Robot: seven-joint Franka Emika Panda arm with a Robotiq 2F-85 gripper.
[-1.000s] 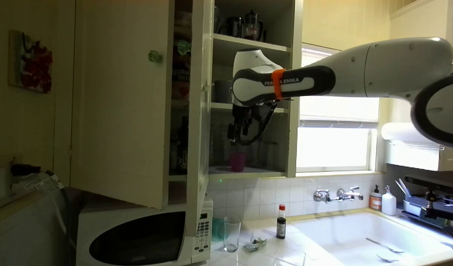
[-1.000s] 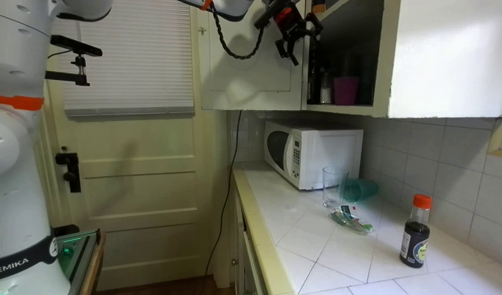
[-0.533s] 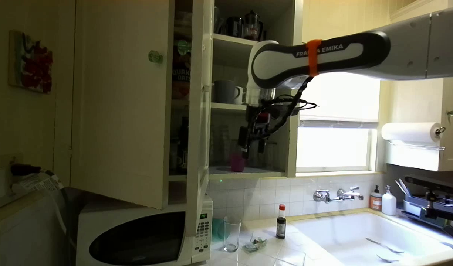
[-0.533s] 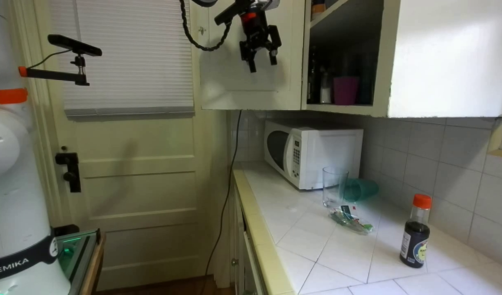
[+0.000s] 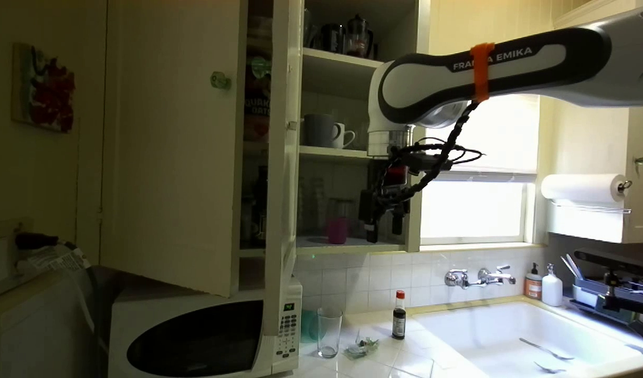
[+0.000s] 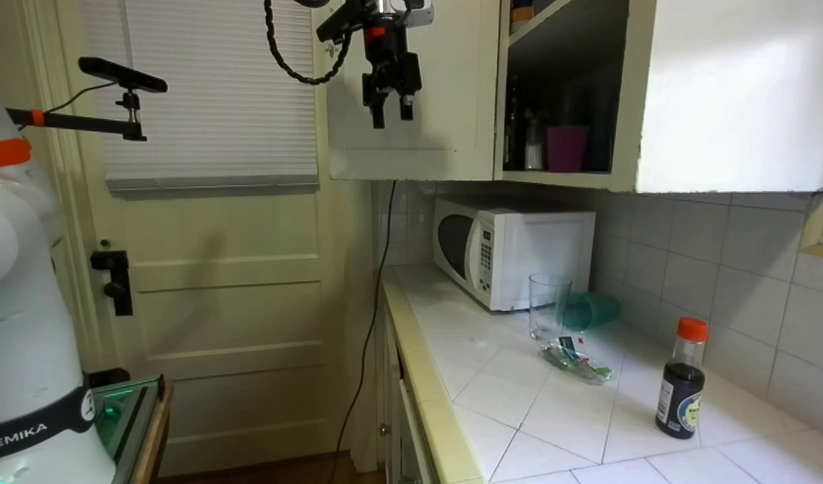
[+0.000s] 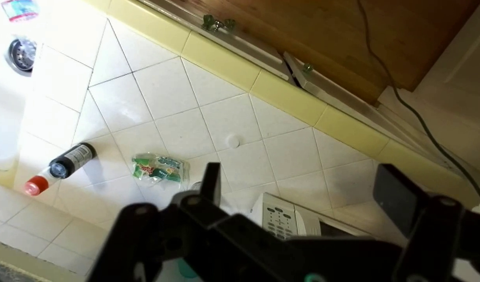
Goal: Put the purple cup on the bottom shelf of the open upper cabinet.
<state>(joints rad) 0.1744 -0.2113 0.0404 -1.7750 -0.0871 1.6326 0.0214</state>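
Counter [image 6: 492, 376]: white tile, yellow edge trim [image 6: 428, 396], runs below upper cabinet [image 6: 634, 101]. On it: microwave [image 6: 539, 259] under cabinet; lower than cabinet too, upright clear glass [image 6: 549, 306], teal tumbler [image 6: 594, 311] lying on its side, clear wrapper [image 6: 576, 361], red-capped bottle [image 6: 680, 400]. Window [image 5: 478, 210] beside cabinet, sink [image 5: 478, 331] lower than cabinet on the window side. Room door [image 6: 230, 316] with pale blind [image 6: 209, 87] beyond cabinet. Purple cup [image 6: 567, 149] inside cabinet, upright on the bottom shelf [image 5: 347, 249]. Gripper [image 6: 392, 116] hangs outside cabinet, apart from cup, fingers [image 7: 394, 196] parted wide, nothing gripped. Text: arm [image 5: 520, 64] reads "FRA…A EMIKA", orange strap [image 5: 481, 73] across a letter. Pack [image 5: 257, 107] past cabinet door [image 5: 279, 168]: "QUAK", "OATS". Bottle label and wrapper print unreadable.
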